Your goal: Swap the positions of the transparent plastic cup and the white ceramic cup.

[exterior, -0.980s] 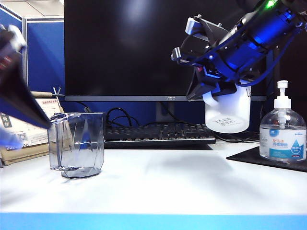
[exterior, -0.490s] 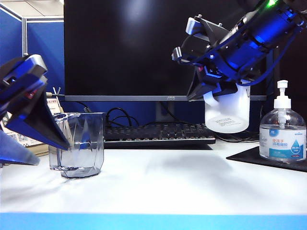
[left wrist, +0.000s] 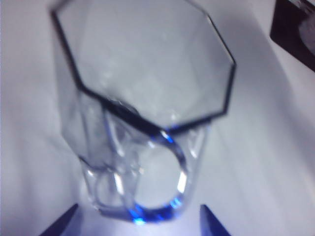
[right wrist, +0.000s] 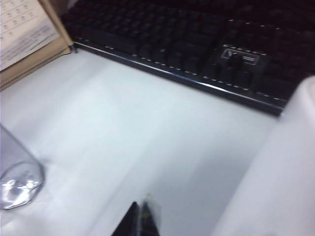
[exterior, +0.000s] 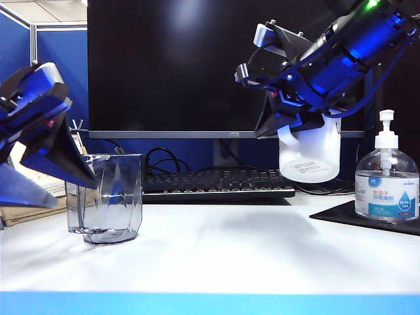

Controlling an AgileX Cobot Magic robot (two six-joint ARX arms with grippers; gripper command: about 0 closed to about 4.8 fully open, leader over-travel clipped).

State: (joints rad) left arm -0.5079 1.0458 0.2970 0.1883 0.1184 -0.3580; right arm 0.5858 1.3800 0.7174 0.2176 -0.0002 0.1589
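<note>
The transparent plastic cup (exterior: pixel 108 200) stands upright on the white table at the left. In the left wrist view its faceted rim (left wrist: pixel 147 73) and clear handle (left wrist: pixel 147 182) fill the picture. My left gripper (exterior: pixel 69 190) is open just left of the cup, its fingertips (left wrist: pixel 74 211) spread on either side of the handle without touching it. The white ceramic cup (exterior: pixel 312 157) hangs in the air at the right, in front of the monitor's lower edge. My right gripper (exterior: pixel 279 128) is shut on it near its handle. Its shut tips (right wrist: pixel 142 216) show beside the cup's blurred white wall (right wrist: pixel 280 187).
A black keyboard (exterior: pixel 216 182) lies behind the cups under a dark monitor (exterior: pixel 197 65). A clear pump bottle (exterior: pixel 387 187) stands on a black mat (exterior: pixel 354 215) at the far right. A desk calendar (right wrist: pixel 24 29) sits behind the transparent cup.
My left gripper has swung in from the left edge and come down beside the transparent cup. The right gripper and the white cup have stayed where they were.
</note>
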